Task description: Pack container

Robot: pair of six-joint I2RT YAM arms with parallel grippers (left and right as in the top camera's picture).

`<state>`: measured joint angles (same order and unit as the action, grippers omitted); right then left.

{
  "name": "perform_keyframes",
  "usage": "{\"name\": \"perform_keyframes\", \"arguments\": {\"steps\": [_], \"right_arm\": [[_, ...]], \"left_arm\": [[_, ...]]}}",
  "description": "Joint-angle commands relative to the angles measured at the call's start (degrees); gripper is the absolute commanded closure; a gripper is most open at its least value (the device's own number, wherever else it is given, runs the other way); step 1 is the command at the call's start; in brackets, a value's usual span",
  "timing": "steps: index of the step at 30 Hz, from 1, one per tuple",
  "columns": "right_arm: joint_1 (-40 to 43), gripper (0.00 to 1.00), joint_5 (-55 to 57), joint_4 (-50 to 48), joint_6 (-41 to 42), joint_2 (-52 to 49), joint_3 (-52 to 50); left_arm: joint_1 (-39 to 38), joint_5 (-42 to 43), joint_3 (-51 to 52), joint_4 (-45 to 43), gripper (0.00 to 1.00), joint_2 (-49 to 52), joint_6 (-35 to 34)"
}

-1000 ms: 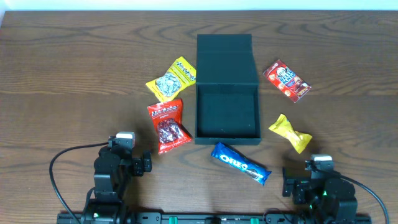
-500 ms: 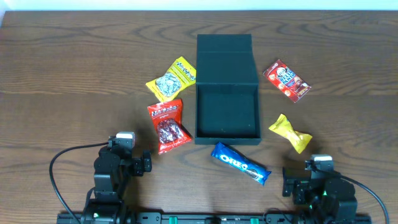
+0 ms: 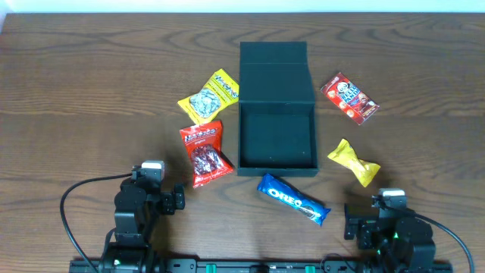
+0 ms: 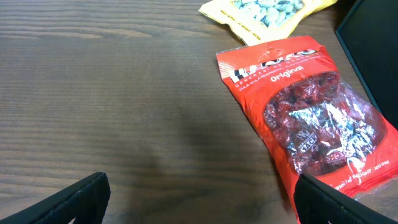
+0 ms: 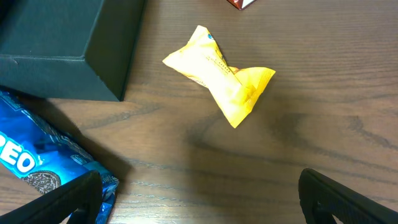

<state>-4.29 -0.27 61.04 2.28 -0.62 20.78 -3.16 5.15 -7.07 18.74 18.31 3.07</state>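
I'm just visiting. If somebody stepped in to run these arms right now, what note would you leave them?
Both open and empty: left gripper by the red packet, right gripper by the yellow wrapper.
The container has its lid open and nothing inside.
Around it also lie the Oreo pack, yellow-white packet and red pack.
Done: nothing packed. Left: all five snacks.

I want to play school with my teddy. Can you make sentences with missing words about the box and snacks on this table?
The container is open and inside it is ___. The blue packet says ___ on it. The twisted wrapper is coloured ___. The red packet marked Original lies to the container's ___.
Missing words: empty; Oreo; yellow; left.
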Motion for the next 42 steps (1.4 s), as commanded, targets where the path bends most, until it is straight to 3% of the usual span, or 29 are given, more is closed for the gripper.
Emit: {"name": "perform_keyframes", "arguments": {"steps": [1,12,18,26,33,35,42], "right_arm": [[0.9,0.01,-0.2,0.4,-0.7,0.3,-0.3],[0.9,0.01,-0.2,0.5,-0.7,0.3,-0.3],[0.9,0.01,-0.2,0.5,-0.7,0.3,-0.3],[0.9,0.01,-0.2,0.4,-0.7,0.3,-0.3],[0.9,0.01,-0.2,0.4,-0.7,0.3,-0.3],[0.9,0.01,-0.2,0.4,-0.7,0.3,-0.3],[0.9,0.01,-0.2,0.4,-0.7,0.3,-0.3]], "left_arm": [[0.2,-1.1,1.1,0.9,0.05,-0.3,0.8],[0.2,-0.9,-2.2,1.9,0.04,0.4,0.6],[0.1,-1.0,-19.9,13.1,0.05,13.2,-0.2],[-2.9,4.4,-46.6,30.9,0.05,38.5,-21.3],[-12.4,4.6,-63.2,36.6,0.05,57.0,-19.7],[-14.2,1.2,-69.2,40.2,0.05,62.5,-19.1],[-15.3,-6.1,-88.8,54.0,0.05,79.0,-3.8]]}}
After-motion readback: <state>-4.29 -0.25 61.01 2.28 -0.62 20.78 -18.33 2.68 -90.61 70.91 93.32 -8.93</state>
